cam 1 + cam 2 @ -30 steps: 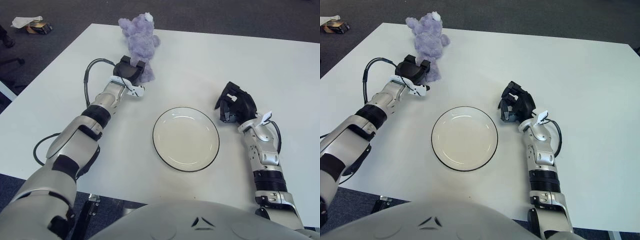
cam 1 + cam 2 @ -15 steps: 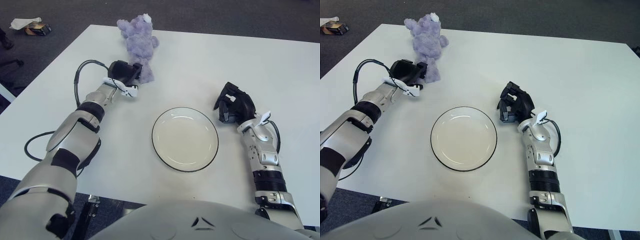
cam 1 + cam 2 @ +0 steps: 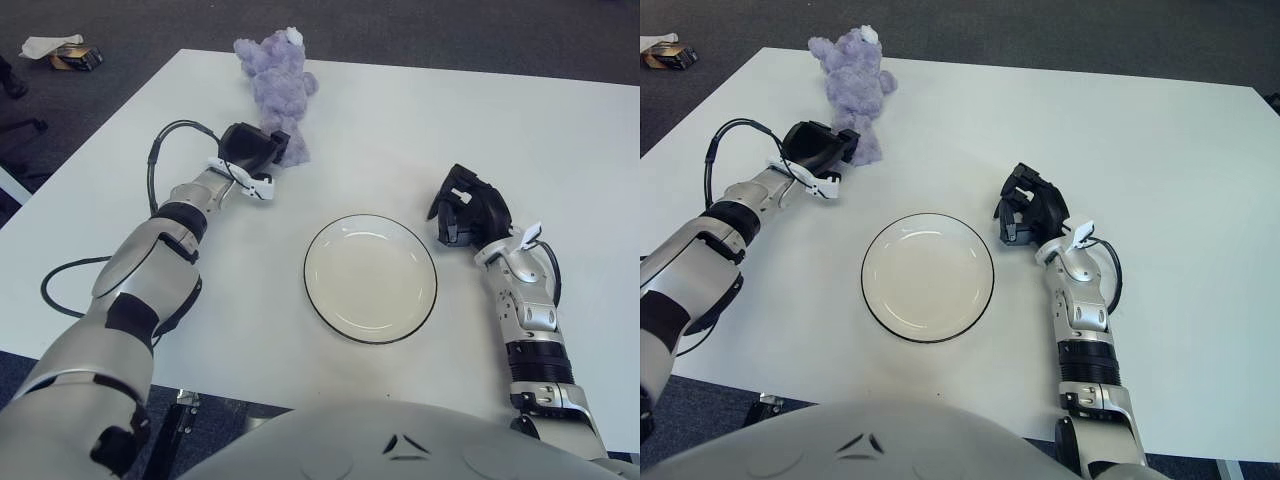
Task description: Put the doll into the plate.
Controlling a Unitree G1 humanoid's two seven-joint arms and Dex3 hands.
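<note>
Left eye view: white table (image 3: 560, 130) on dark carpet; the left hand (image 3: 250, 150) meets the purple doll's (image 3: 277, 80) lower end, its grip hidden.

Right eye view: empty plate (image 3: 928, 277) sits left of the curled right hand (image 3: 1032, 212).

Fuzzy plush doll (image 3: 277, 82); glossy, seemingly ceramic plate (image 3: 371, 278); matt white table (image 3: 500, 130).
</note>
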